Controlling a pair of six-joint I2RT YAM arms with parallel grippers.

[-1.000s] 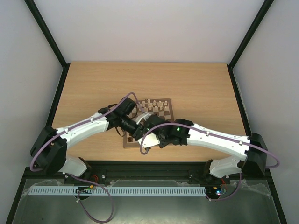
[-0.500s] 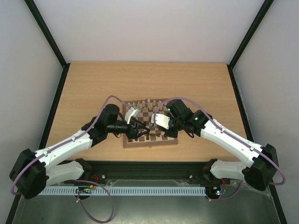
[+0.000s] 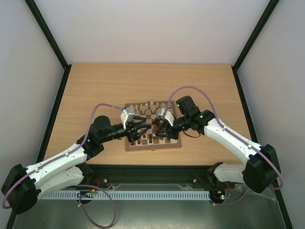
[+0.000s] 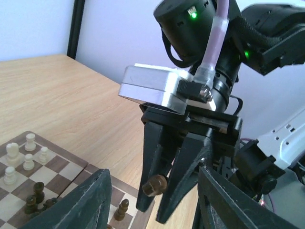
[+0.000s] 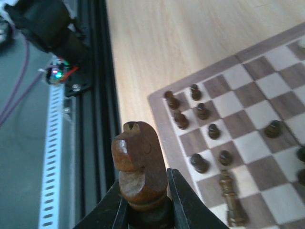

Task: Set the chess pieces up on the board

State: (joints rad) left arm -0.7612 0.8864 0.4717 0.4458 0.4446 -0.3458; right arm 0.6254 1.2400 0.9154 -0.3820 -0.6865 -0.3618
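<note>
Pale wood made up the table (image 3: pixel 95 90), with the board (image 5: pixel 252 83) sitting near its front edge between the two arms. The right gripper (image 5: pixel 143 210) was pinched tight on a dark knight (image 5: pixel 138 157) — held sideways by its base, above the board's near side. The left gripper (image 3: pixel 144 131) hung just beside it, jaws spread wide with nothing between them. Dark pawns (image 5: pixel 202 112) stood scattered over the near squares — pale pieces (image 3: pixel 150 106) lined the far edge.

A light wooden table (image 3: pixel 95 90) stands between pale walls (image 3: pixel 143 28), with a white slotted strip (image 3: pixel 143 195) past its black rail (image 3: pixel 152 168).
</note>
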